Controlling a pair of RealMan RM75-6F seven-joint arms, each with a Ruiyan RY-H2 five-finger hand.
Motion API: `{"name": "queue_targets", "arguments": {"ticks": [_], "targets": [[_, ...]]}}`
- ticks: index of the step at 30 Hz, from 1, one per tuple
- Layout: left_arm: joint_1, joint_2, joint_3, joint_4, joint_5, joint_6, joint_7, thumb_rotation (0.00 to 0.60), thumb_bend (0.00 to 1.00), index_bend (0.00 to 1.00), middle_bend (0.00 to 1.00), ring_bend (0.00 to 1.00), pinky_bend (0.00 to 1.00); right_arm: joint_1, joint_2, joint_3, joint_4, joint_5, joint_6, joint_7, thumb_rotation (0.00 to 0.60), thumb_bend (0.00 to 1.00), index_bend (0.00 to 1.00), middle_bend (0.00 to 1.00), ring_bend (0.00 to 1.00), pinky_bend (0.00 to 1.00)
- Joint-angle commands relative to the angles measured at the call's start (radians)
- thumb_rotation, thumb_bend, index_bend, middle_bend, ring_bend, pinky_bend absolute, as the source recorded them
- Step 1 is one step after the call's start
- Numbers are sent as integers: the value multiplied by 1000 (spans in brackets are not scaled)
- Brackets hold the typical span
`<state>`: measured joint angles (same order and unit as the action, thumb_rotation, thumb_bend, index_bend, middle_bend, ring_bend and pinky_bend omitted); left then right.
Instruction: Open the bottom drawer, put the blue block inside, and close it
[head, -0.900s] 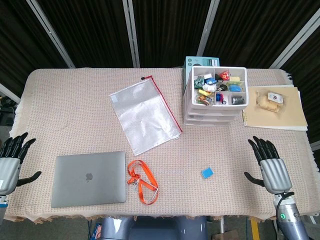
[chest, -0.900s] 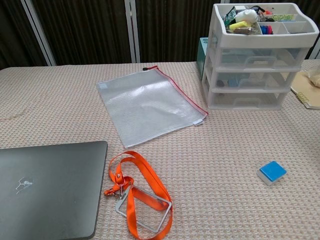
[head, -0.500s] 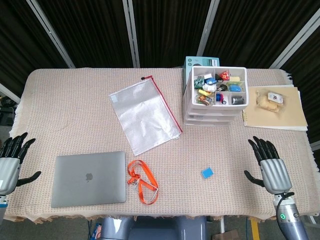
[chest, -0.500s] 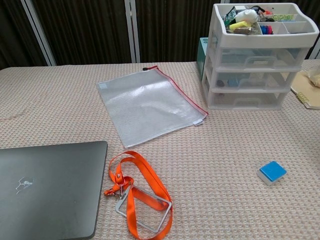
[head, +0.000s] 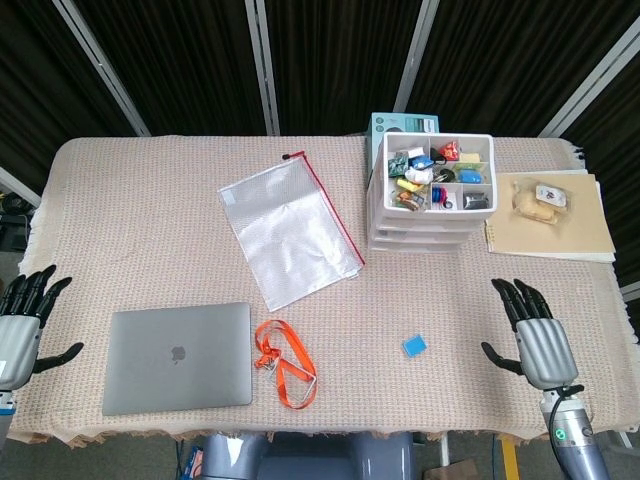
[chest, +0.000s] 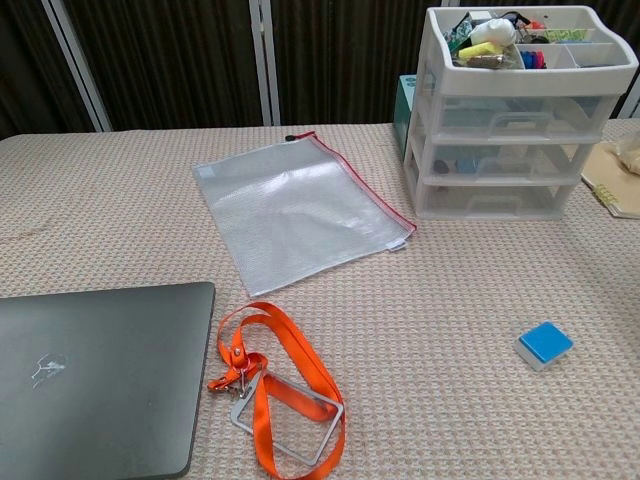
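Note:
A small blue block (head: 415, 346) (chest: 544, 345) lies flat on the woven tablecloth, near the front right. Behind it stands a white three-drawer organiser (head: 430, 195) (chest: 515, 120); its bottom drawer (chest: 496, 199) is pushed in and closed. My right hand (head: 532, 335) hovers at the table's right front, to the right of the block, with fingers spread and nothing in it. At the left front edge my left hand (head: 20, 325) is likewise spread and holds nothing. Neither hand shows in the chest view.
A grey laptop (head: 178, 357) lies closed at front left, an orange lanyard (head: 285, 363) beside it. A clear zip pouch (head: 288, 232) lies mid-table. A notepad with a wrapped snack (head: 548, 212) sits right of the organiser, a teal box (head: 392, 124) behind it.
My right hand has shifted slightly left. Everything else is unchanged.

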<state>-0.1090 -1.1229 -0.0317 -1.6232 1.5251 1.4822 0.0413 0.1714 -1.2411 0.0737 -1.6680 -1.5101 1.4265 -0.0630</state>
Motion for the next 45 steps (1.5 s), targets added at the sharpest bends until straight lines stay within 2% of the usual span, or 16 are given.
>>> {"name": "queue_targets", "arguments": {"ticks": [1,4,7,12,13,21,27,34,45], "targets": [[0,1,-2,-1,1,3,-4,600,179,125,0,0,0,14,1,24,-40,32,-19,1,600,173,80,504,528,517],[0,1,-2,-1,3,4,-8,600,180,124,0,0,0,39,0,57,-108,110,-74,9,600,186,83,697,718,632],[1,0,-3,0,4,8,-12,600,179,124,0,0,0,80,-7,103,-180,232,-152,-11,600,266,84,776,796,680],[2,-3,-5,5,8,16,-20,600,179,124,0,0,0,166,-50,190,-255,487,-270,-52,600,417,89,822,848,703],[2,-4,-6,6,8,16,-21,600,178,124,0,0,0,191,-65,216,-268,567,-296,-58,600,439,90,824,852,705],[-1,-4,-9,7,1,9,-33,600,180,124,0,0,0,340,-137,364,-294,1062,-400,-36,600,472,93,827,858,705],[-3,-2,-9,6,0,7,-40,600,179,124,0,0,0,416,-172,428,-239,1302,-456,17,600,475,97,827,858,705],[-4,0,-9,3,-3,2,-46,600,179,124,0,0,0,474,-211,454,-154,1462,-503,61,600,475,124,827,858,705],[-5,4,-10,-1,-7,-3,-58,600,178,124,0,0,0,541,-287,468,-4,1541,-533,87,600,477,133,827,858,705]]}}
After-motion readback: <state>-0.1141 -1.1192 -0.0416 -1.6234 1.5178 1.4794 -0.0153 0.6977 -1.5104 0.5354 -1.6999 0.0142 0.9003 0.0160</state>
